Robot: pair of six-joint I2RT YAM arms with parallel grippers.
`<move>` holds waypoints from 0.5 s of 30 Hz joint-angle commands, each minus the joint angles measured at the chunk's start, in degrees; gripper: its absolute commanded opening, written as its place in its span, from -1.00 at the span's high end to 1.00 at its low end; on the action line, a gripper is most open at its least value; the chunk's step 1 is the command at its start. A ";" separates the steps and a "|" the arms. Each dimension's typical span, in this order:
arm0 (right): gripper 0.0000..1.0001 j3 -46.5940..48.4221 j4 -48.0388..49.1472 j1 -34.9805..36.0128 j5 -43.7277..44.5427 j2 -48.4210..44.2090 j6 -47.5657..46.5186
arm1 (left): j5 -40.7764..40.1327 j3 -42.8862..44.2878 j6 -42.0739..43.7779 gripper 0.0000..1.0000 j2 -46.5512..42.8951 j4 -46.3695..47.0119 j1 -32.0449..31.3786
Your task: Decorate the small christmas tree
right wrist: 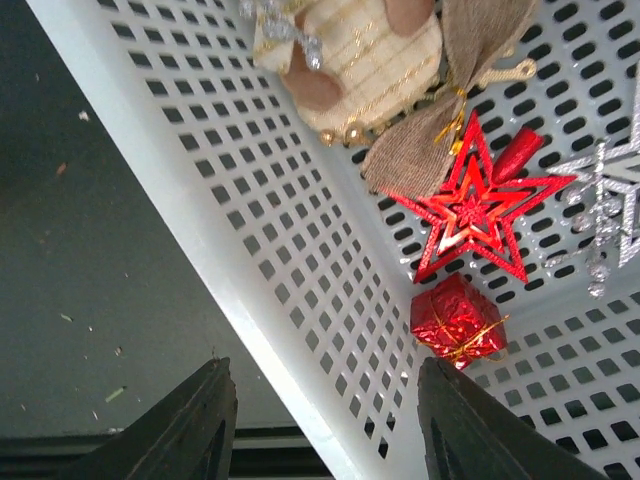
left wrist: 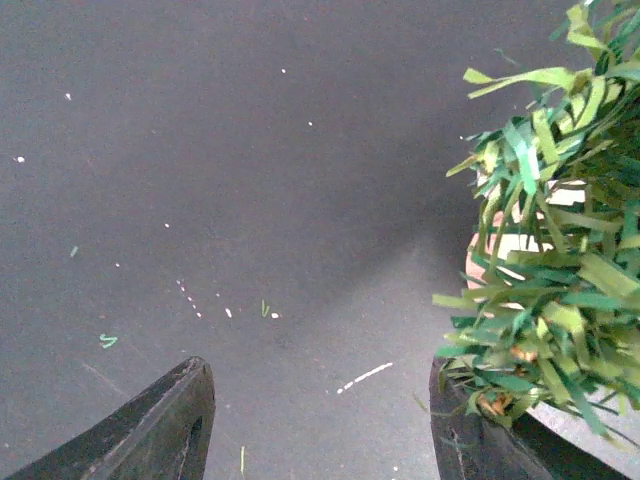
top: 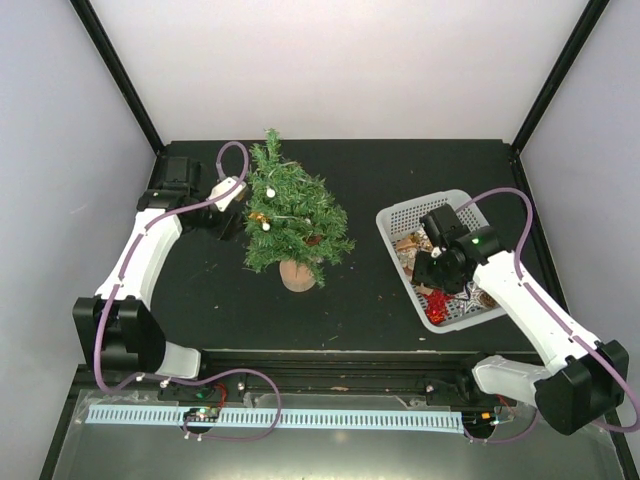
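Two arms flank the small christmas tree (top: pixel 290 215), which stands upright on its wood stump mid-table (top: pixel 375 300). The left gripper (top: pixel 232 195) sits just left of its branches, and the right gripper (top: pixel 432 270) hangs over a white mesh basket (top: pixel 398 218) well right of the tree. Left wrist: fingers (left wrist: pixel 170 420) spread, nothing between them, bristly branches overlapping the right finger. Right wrist: fingers spread astride the basket's wall, beside a red star (right wrist: pixel 470 210), a red gift box (right wrist: pixel 457 320) and a burlap bow (right wrist: pixel 440 130).

Robot lab test cell, matte black table (top: pixel 200 300) boxed in by plain white panels (top: pixel 340 60) far and at both sides, black frame posts (top: pixel 115 70), white left arm (top: pixel 140 260) and right arm (top: pixel 540 310) bolted at the near edge, slotted cable duct (top: pixel 280 417) along it.
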 commanded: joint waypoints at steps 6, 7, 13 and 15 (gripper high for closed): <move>-0.03 -4.40 0.58 -0.05 -15.16 -1.09 -6.98 | 0.62 1.06 1.57 -0.20 -1.85 2.13 -0.24; -0.03 -4.71 -0.01 -0.09 -14.91 -1.69 -7.11 | 0.64 0.75 1.95 -0.19 -2.29 1.92 -0.20; -0.05 -7.26 -3.05 -0.06 -12.96 -1.47 -9.08 | 2.06 0.46 1.74 -0.20 -5.17 0.65 1.06; -0.06 -8.28 -2.10 -0.05 -12.64 -1.07 -10.10 | 1.92 0.43 1.53 -0.20 -6.25 -0.03 1.19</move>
